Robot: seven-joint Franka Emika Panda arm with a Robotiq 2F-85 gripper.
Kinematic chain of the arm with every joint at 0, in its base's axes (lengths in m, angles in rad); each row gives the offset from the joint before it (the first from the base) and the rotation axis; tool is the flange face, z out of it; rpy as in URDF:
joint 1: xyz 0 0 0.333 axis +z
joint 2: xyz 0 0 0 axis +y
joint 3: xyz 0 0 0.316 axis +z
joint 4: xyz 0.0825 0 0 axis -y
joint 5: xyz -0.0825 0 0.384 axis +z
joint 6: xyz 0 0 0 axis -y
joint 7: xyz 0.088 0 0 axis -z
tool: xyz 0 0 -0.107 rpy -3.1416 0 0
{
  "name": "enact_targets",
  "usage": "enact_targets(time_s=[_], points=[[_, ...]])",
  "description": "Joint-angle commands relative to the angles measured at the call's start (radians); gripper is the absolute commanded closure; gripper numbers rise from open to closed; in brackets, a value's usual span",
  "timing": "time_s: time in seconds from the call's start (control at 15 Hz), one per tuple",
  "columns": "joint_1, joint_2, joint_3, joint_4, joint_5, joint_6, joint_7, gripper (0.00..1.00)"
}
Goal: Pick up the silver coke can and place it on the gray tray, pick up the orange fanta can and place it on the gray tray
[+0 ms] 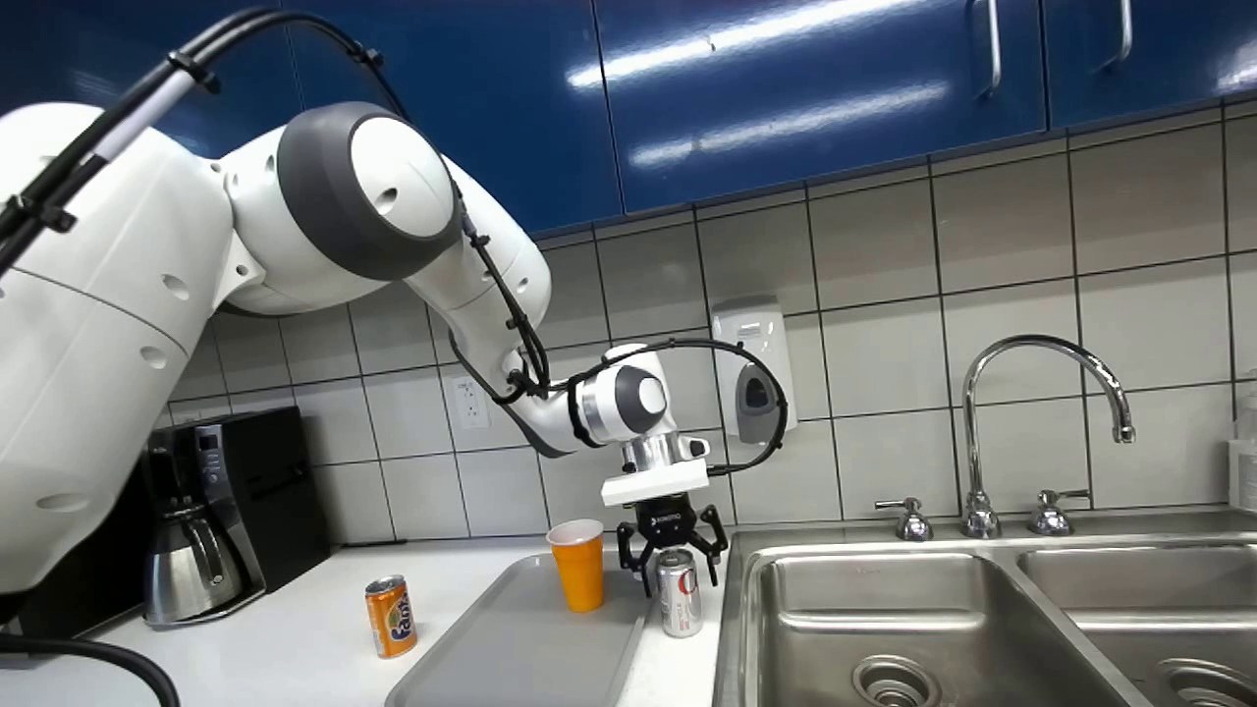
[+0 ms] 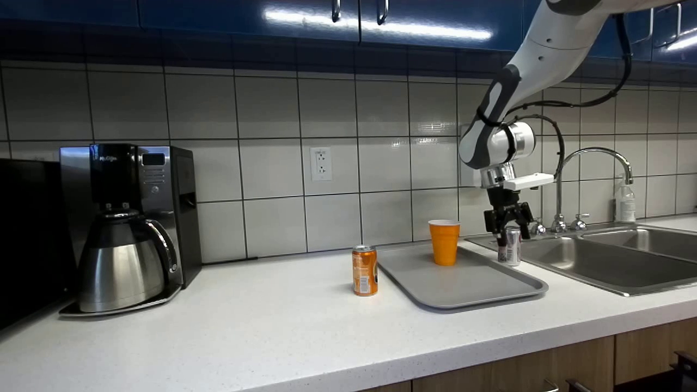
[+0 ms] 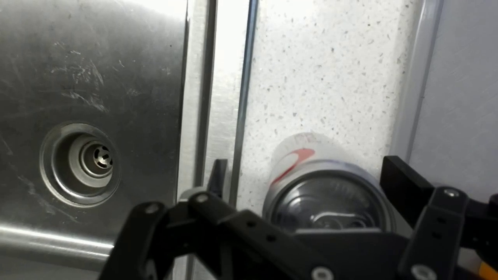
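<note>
At two o'clock from the flat gray tray [image 2: 468, 286], tool [image 1: 680, 582], jaws spread wide astride shiny silver coke can [image 1: 681, 604] on speckled worktop [image 3: 327, 77]; cylindrical orange fanta can [image 2: 364, 272], nine o'clock.

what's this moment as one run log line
gripper: open, straddling silver coke can | silver coke can: upright on counter, between gray tray and sink | orange fanta can: upright, off gray tray | gray tray: holds orange cup
</note>
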Motion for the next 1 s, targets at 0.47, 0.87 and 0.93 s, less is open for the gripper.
enact_targets(time_s=[0.47,0.87,0.93], points=[[-0.024,-0.036,0.017,-0.053,-0.012,0.067,-0.062,0.55],[-0.023,-0.066,0.016,-0.083,-0.013,0.080,-0.074,0.61],[-0.021,-0.084,0.015,-0.098,-0.016,0.086,-0.072,0.61]])
